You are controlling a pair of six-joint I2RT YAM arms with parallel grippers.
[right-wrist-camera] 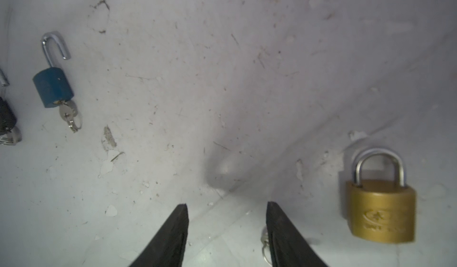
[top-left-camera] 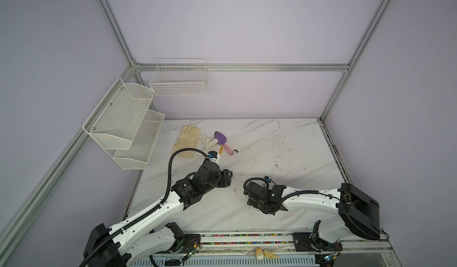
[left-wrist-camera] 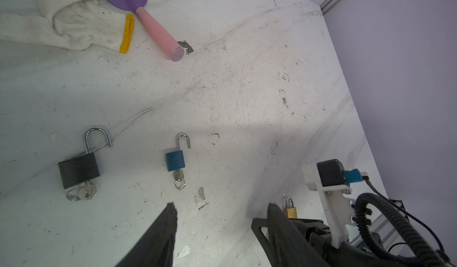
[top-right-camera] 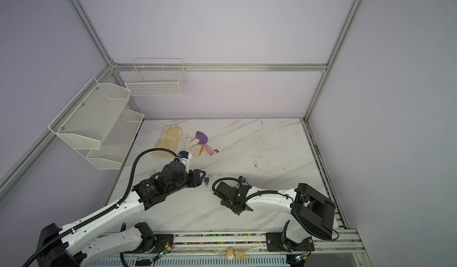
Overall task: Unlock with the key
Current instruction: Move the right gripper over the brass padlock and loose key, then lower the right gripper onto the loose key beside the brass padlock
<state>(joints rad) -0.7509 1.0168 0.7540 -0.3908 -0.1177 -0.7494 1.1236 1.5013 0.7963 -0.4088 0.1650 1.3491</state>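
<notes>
Blue padlock (left-wrist-camera: pixel 175 160) lies sprung — so the right end effector (right-wrist-camera: pixel 226 208), released and empty, hangs by a loose key (right-wrist-camera: pixel 264 239) and the shut brass padlock (right-wrist-camera: pixel 380 211); the left end effector (left-wrist-camera: pixel 222 207) gapes idle.

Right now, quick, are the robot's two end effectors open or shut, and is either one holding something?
Left end effector: open, holding nothing.
Right end effector: open, holding nothing.
</notes>
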